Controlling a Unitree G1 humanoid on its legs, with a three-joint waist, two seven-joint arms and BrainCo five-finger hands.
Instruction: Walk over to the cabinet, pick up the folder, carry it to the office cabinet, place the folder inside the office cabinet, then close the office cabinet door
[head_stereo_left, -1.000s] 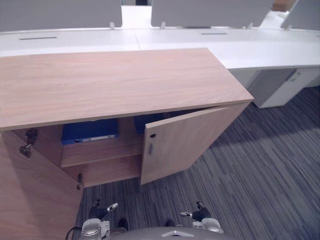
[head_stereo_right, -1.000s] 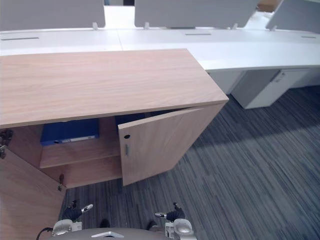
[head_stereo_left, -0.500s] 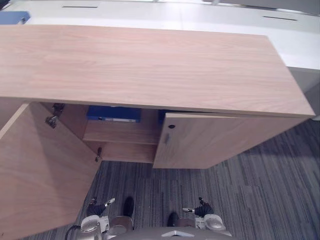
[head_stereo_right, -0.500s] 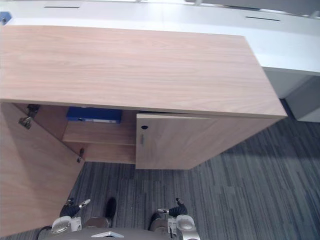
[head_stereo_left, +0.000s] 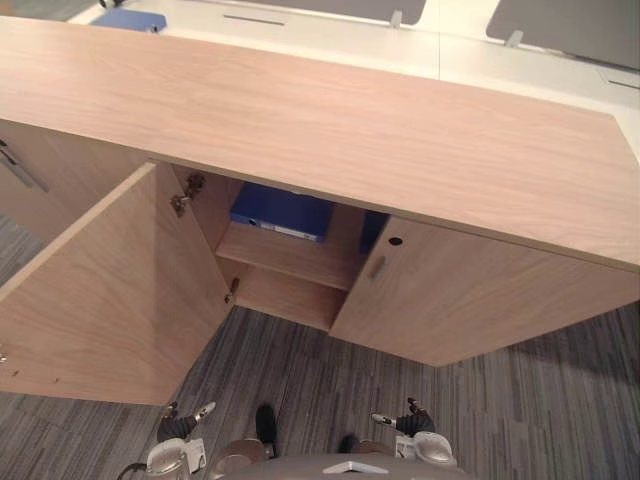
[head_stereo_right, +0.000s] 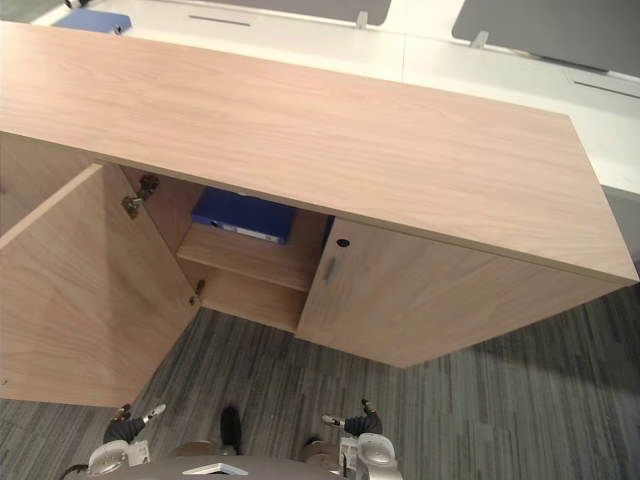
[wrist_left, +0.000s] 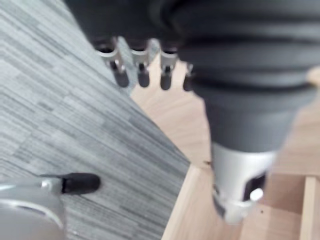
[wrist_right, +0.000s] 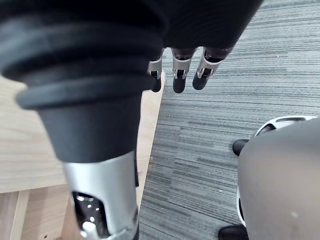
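1. Since a second ago the head camera is swinging toward the robot's left, so the whole scene is shifting. The office cabinet (head_stereo_left: 400, 140) is now showing its left door (head_stereo_left: 110, 290) in full.
2. Left door is standing wide open. Right door (head_stereo_left: 480, 310) is closed, flush with the cabinet front.
3. Blue folder (head_stereo_left: 283, 212) is lying flat on the upper shelf (head_stereo_left: 290, 262) inside the cabinet, in the left opening, well apart from both hands.
4. A second blue folder (head_stereo_left: 130, 18) is lying on the white desk (head_stereo_left: 330, 45) behind the cabinet.
5. Left hand (head_stereo_left: 185, 422) is hanging low over the grey carpet (head_stereo_left: 300, 380) in front of the open door, fingers (wrist_left: 142, 70) straight and relaxed, holding nothing.
6. Right hand (head_stereo_left: 410, 422) is hanging likewise in front of the right door, fingers (wrist_right: 178, 75) straight, empty.
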